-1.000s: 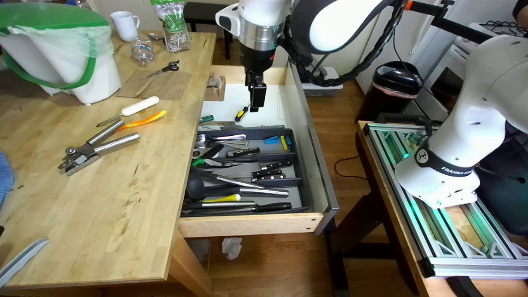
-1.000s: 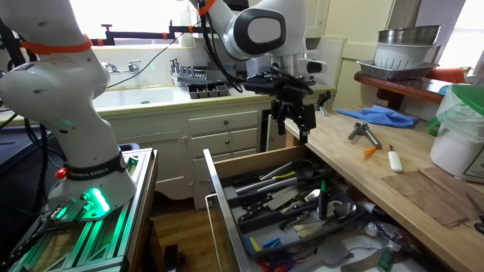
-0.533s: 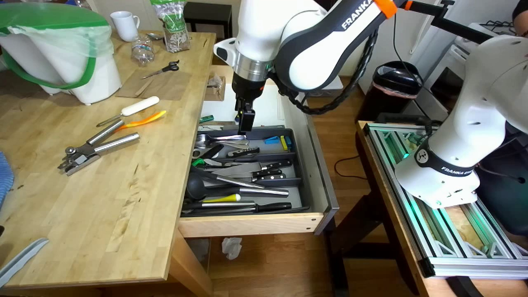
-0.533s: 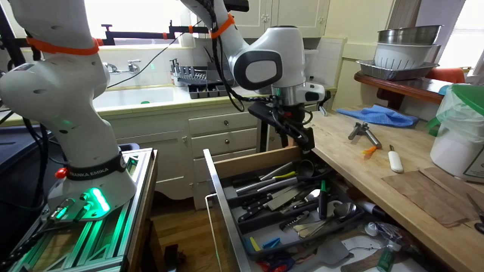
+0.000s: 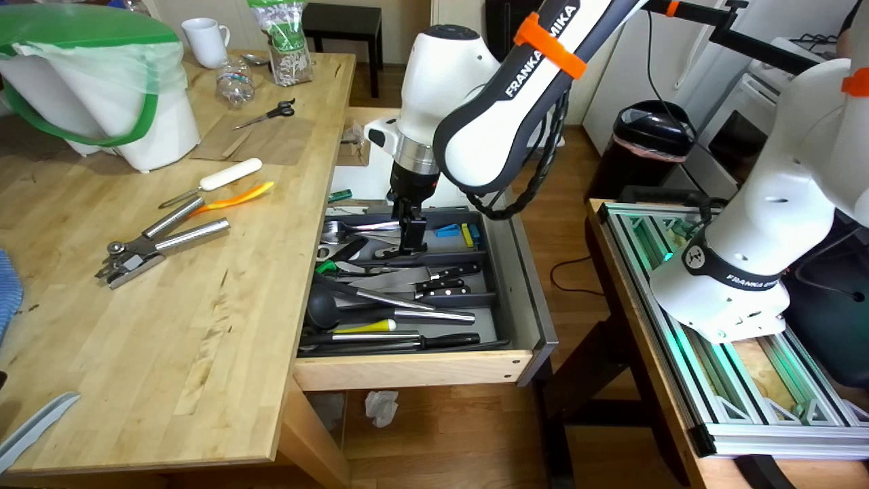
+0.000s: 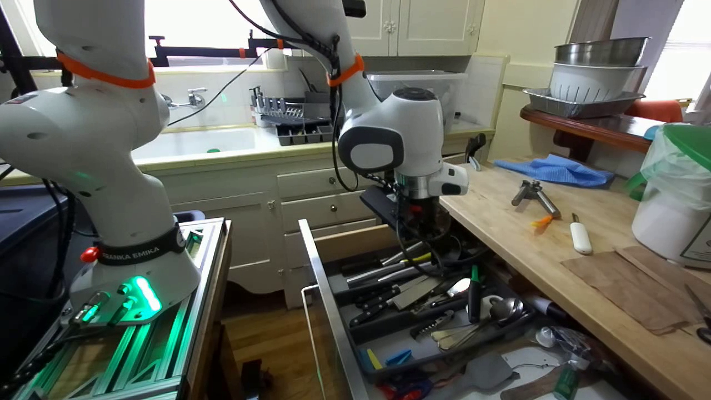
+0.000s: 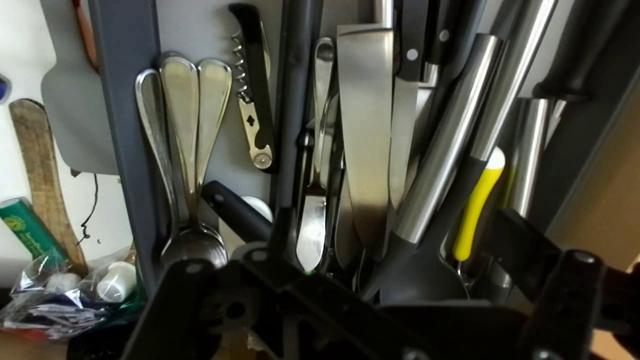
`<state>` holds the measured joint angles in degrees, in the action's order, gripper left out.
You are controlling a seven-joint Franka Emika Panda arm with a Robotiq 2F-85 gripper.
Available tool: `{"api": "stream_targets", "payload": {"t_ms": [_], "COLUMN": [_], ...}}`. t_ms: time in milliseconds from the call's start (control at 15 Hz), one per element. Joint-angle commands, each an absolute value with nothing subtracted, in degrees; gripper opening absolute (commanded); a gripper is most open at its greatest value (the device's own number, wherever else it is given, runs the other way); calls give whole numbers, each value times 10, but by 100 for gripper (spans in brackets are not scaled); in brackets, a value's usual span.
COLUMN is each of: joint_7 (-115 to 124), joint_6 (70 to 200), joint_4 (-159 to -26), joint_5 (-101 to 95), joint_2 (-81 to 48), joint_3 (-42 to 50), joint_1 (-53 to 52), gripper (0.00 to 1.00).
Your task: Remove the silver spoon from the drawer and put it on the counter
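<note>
In an exterior view, we see silver spoon in near compartment of tray inside drawer; handle points left and near, long axis roughly along compartment. Corkscrew left of spoon; knives one compartment farther. Gripper spread wide, hangs lower than half second ago.

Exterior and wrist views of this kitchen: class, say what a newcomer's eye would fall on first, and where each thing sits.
First, probably, the white Franka arm, filling much of both exterior views, its gripper over the open drawer. Next, the green-lidded white bucket on the wooden counter, at upper left in an exterior view. In the wrist view, a yellow handle stands out among silver and black utensils, right of centre.
</note>
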<state>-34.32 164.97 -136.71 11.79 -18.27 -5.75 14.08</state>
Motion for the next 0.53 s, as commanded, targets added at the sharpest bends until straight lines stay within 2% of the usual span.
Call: {"api": "stream_targets", "payload": {"t_ms": [0, 67, 467], "joint_7": [-390, -356, -373], "joint_6": [1642, 1651, 1668], "joint_4": [-1344, -1362, -1349], "joint_5": [140, 116, 131], "joint_2": [-228, -203, -228], "joint_3": [-95, -83, -99], "joint_1": [203, 178, 199], "gripper": [100, 100, 100]}}
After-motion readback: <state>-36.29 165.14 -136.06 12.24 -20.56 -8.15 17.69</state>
